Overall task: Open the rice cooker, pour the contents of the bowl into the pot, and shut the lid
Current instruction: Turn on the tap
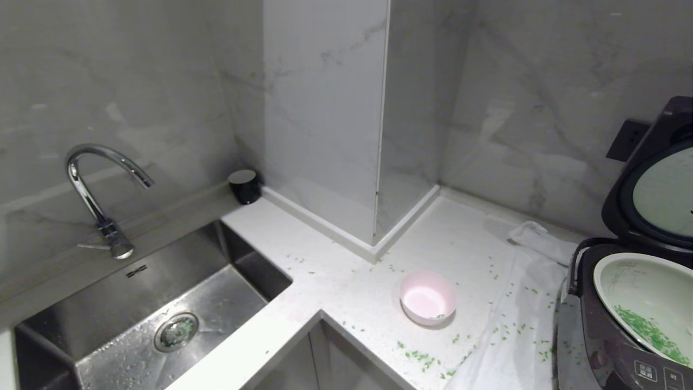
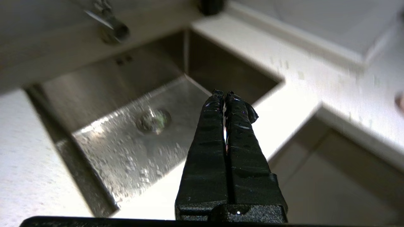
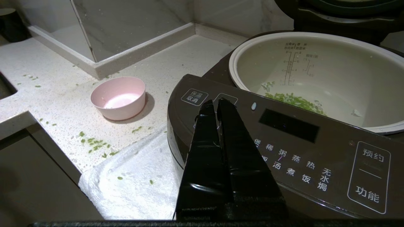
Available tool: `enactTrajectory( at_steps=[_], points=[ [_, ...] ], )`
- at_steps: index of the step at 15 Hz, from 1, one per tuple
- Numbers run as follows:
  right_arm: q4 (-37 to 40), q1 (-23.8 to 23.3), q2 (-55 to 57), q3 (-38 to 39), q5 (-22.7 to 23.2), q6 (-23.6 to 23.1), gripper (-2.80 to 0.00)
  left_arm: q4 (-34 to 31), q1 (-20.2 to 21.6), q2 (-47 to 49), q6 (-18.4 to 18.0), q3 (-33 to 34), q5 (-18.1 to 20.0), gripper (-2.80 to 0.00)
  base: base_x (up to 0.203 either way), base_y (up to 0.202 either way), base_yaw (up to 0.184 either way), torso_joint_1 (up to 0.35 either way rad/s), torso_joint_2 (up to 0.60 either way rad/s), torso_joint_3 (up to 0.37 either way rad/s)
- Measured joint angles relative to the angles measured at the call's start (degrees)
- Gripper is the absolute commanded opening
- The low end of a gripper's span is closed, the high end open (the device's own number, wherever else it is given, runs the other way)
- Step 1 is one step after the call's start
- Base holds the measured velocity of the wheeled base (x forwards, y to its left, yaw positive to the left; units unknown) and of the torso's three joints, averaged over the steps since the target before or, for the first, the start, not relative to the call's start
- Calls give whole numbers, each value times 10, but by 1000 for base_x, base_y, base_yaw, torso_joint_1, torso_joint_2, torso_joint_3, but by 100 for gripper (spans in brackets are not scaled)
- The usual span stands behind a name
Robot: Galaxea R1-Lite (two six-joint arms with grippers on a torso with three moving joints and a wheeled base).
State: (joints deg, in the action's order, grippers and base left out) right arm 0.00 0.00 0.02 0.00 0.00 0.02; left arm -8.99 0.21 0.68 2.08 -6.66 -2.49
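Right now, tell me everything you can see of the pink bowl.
The pink bowl is small and round, pale pink outside with a whitish inside, smooth like plastic or melamine. It stands upright on the white speckled countertop, between the sink and the rice cooker, touching neither. It is nearly empty: only a few green bits cling inside near the rim. More green bits lie scattered on the counter around it. Neither hand touches it.
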Motion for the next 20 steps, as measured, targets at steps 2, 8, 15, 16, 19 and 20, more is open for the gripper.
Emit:
enactTrajectory(
  at_steps=[2,8,15,16,19,20],
  points=[
    [0,0,0,0,0,0,-280,1,0,46,19,-47,-16,-280,0,0,0,0,0,0],
    [0,0,0,0,0,0,-280,6,20,345,68,-177,-51,-280,0,0,0,0,0,0],
    [0,0,0,0,0,0,-280,38,97,739,235,-367,-65,-280,0,0,0,0,0,0],
    [0,0,0,0,0,0,-280,56,110,781,247,-382,-66,-280,0,0,0,0,0,0],
    [0,0,0,0,0,0,-280,114,160,896,265,-419,-69,-280,0,0,0,0,0,0],
    [0,0,0,0,0,0,-280,126,178,930,266,-431,-69,-280,0,0,0,0,0,0]
  ],
)
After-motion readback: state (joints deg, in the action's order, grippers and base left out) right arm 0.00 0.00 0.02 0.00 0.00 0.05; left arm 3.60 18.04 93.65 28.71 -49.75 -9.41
